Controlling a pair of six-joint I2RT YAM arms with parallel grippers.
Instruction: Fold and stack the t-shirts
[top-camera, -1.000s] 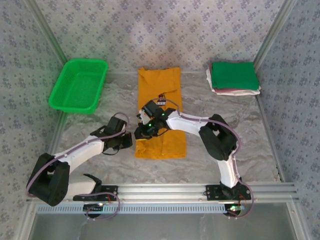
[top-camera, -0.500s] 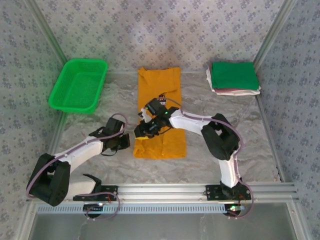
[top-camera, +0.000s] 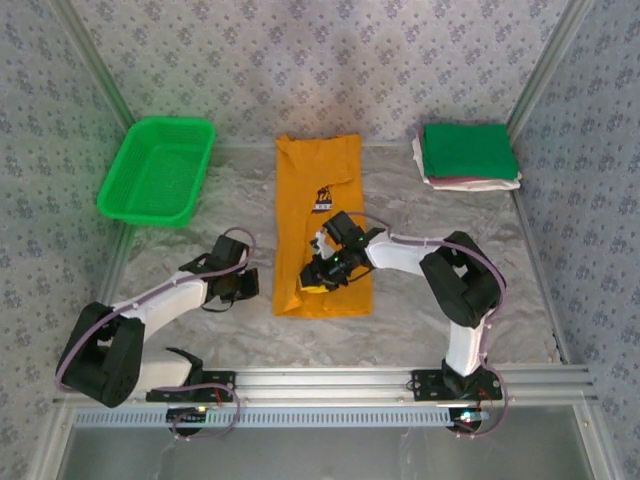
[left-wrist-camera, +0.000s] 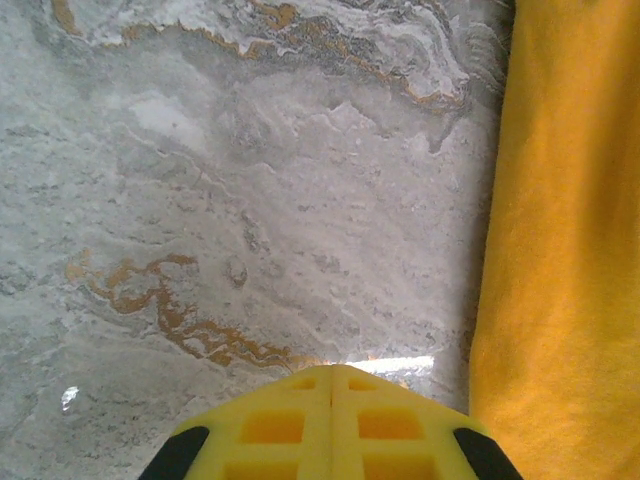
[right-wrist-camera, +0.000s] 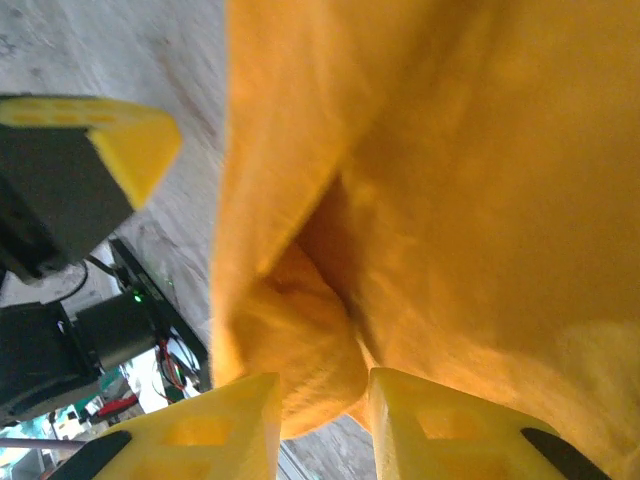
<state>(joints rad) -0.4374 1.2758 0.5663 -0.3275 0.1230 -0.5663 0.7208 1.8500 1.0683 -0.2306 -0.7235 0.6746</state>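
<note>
Your right end effector (right-wrist-camera: 322, 388) is partly open over the orange-yellow t-shirt (top-camera: 318, 170), which lies on the bench (top-camera: 480, 260). Its dark print (top-camera: 322, 197) is too small to read. Your left end effector (left-wrist-camera: 332, 385) is pressed together just beside the shirt.

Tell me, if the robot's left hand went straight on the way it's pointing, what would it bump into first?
Most likely the bare marble table, just beside the edge of the orange t-shirt. The shut left hand points down at the tabletop; how far off it is can't be judged here.
</note>
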